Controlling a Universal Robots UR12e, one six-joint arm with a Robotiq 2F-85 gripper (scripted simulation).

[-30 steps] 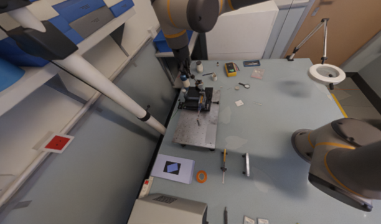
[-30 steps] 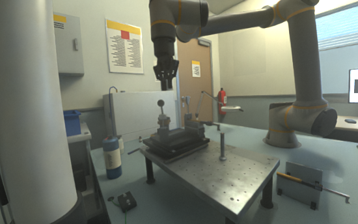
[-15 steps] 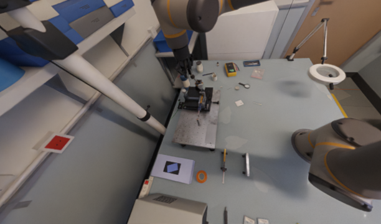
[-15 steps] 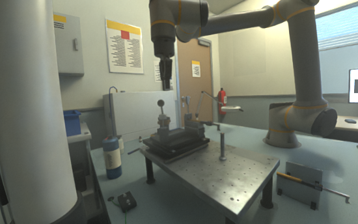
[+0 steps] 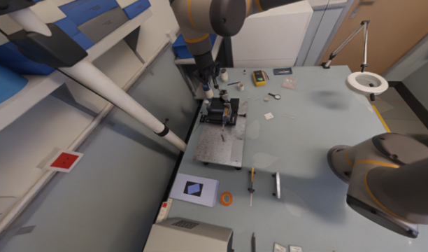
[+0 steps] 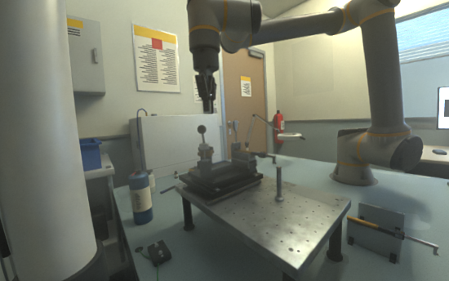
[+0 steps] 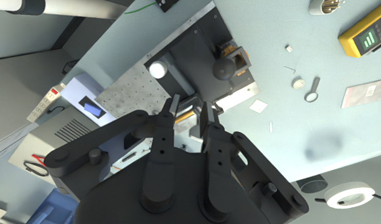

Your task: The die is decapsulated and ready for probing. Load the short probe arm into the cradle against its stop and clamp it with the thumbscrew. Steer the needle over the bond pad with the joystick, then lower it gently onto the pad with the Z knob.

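The probe arm in the cradle [image 7: 185, 116] is partly hidden behind my fingers; only an orange stretch of it shows. The black positioner stage [image 5: 221, 110] [image 6: 221, 175] sits at the far end of the perforated steel plate [image 5: 221, 145] [image 6: 278, 216]. Its joystick, a black ball on a stalk [image 6: 201, 130] [image 7: 224, 68], stands upright on the stage. A white-capped knob [image 7: 158, 69] sits on the stage's other side. My gripper [image 6: 208, 107] [image 7: 189, 107] hangs well above the joystick. It is partly closed and holds nothing. A second orange-handled probe arm [image 5: 251, 185] [image 6: 391, 233] rests on a small stand.
The table's left edge [image 5: 186, 140] runs beside the plate. A blue and white bottle [image 6: 140, 197] stands near the stage. A post [image 6: 278, 183] rises from the plate. A yellow meter [image 5: 259, 77], magnifier [image 5: 275, 95], ring lamp [image 5: 367, 82] and orange tape roll [image 5: 226, 198] lie around.
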